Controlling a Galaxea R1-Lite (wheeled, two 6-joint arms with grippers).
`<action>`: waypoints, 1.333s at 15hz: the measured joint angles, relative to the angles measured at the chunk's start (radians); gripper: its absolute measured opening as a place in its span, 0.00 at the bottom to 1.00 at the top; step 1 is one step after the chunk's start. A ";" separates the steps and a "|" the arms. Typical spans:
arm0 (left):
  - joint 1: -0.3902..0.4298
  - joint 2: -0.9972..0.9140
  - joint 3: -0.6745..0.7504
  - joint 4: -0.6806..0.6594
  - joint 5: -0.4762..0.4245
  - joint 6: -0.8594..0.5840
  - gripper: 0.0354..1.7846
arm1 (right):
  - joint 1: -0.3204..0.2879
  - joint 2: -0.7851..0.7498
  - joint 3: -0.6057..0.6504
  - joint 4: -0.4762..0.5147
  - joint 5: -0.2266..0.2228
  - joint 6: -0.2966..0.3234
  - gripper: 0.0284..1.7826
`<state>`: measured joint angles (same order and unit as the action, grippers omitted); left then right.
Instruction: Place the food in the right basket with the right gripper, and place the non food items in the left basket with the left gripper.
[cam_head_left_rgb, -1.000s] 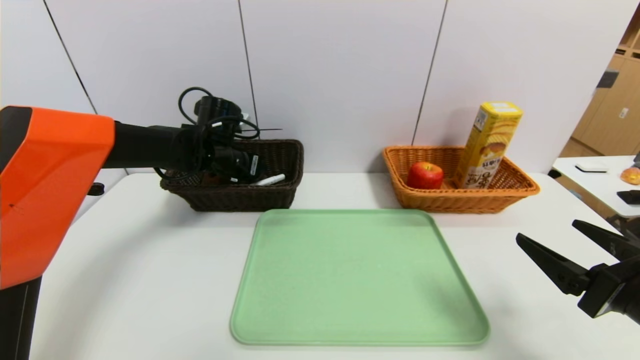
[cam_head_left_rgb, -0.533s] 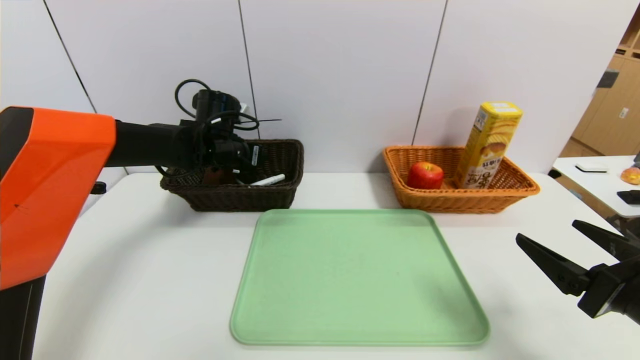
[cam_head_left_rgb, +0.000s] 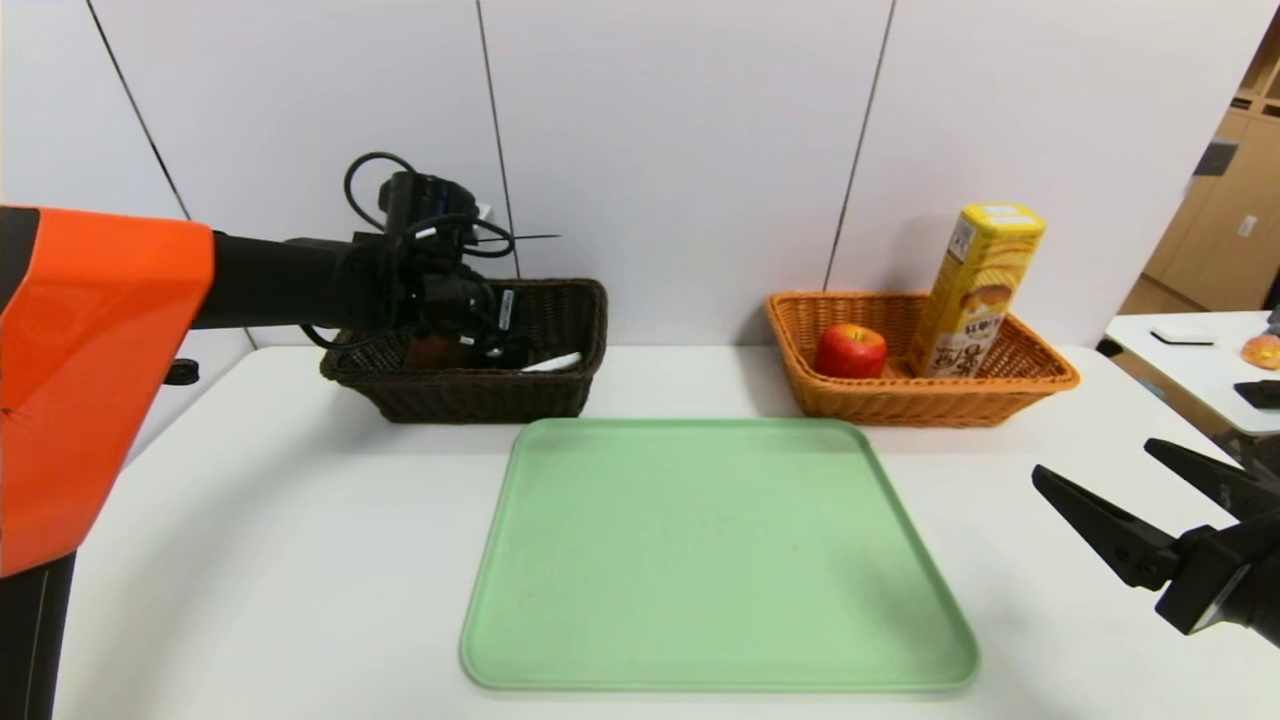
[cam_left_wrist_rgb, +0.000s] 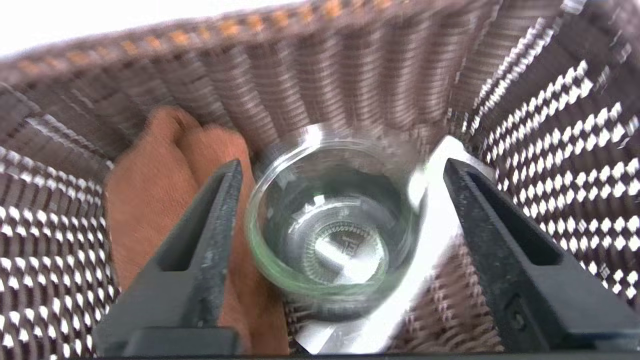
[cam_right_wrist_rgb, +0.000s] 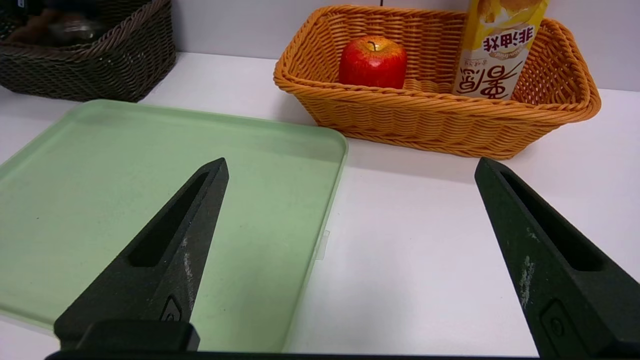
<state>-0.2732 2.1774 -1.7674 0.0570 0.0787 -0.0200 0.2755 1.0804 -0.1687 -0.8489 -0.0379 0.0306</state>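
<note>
My left gripper (cam_head_left_rgb: 492, 345) hangs open inside the dark brown basket (cam_head_left_rgb: 470, 395). In the left wrist view its fingers stand apart on either side of a clear glass cup (cam_left_wrist_rgb: 330, 240), not touching it. The cup rests in the basket (cam_left_wrist_rgb: 550, 125) on a white pen-like item (cam_left_wrist_rgb: 440, 225), beside an orange-brown cloth (cam_left_wrist_rgb: 145, 200). The orange basket (cam_head_left_rgb: 900, 405) holds a red apple (cam_head_left_rgb: 850, 350) and a yellow snack box (cam_head_left_rgb: 975, 290). My right gripper (cam_head_left_rgb: 1095, 460) is open and empty, above the table's right front (cam_right_wrist_rgb: 351, 162).
A green tray (cam_head_left_rgb: 710, 560) lies bare in the middle of the white table, in front of both baskets. A side table (cam_head_left_rgb: 1190, 360) with small items stands at the far right. A wall is close behind the baskets.
My left wrist has risen a little over the dark basket and now covers more of the white item. The right arm has not moved.
</note>
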 joint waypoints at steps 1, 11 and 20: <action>0.000 -0.001 0.000 -0.012 0.002 -0.001 0.81 | 0.000 0.000 -0.001 0.000 0.000 0.000 0.95; 0.001 -0.184 0.109 -0.015 0.032 -0.017 0.92 | -0.005 -0.006 -0.023 0.000 0.000 -0.003 0.95; 0.070 -1.008 0.918 -0.130 0.043 0.028 0.94 | -0.090 -0.232 -0.093 0.336 0.001 -0.036 0.95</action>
<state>-0.2034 1.1698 -0.8491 -0.0730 0.1221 0.0081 0.1851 0.8485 -0.2621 -0.5132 -0.0364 -0.0053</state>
